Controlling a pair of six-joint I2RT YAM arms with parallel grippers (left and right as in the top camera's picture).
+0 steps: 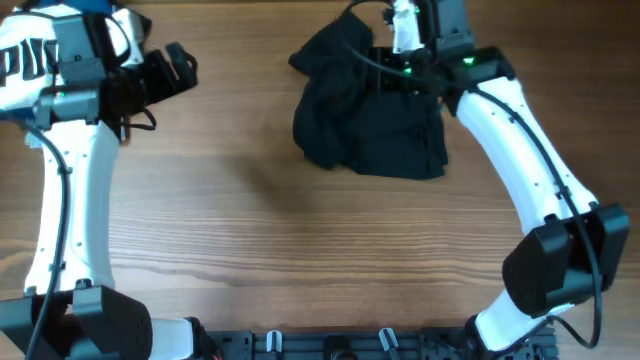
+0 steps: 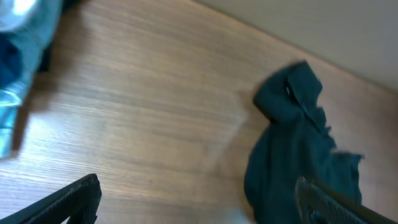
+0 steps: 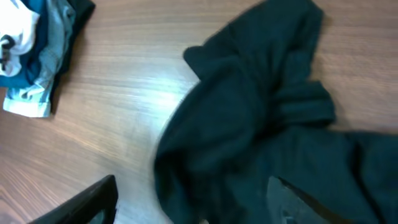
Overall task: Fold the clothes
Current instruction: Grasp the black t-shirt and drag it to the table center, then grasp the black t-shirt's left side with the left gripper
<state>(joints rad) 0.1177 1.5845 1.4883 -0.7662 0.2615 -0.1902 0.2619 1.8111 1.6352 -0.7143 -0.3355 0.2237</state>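
The clothes, a plain black garment [image 1: 370, 115], lie crumpled in a heap at the back of the wooden table [image 1: 250, 230], right of centre. My right gripper [image 3: 193, 205] hovers high above the heap [image 3: 261, 124], jaws wide apart with only loose fabric beneath them, so it stands open and holds nothing. My left gripper [image 1: 178, 68] is at the back left, well away from the garment. It is open and empty, with bare wood between its fingers [image 2: 68, 199]. In the left wrist view the black heap [image 2: 292, 155] lies ahead to the right.
A pile of other clothing sits at the back left corner: a white garment with dark letters [image 1: 20, 60] and light blue fabric [image 3: 31, 68]. A dark rail [image 1: 340, 345] runs along the front edge. Bare wood fills the middle and front.
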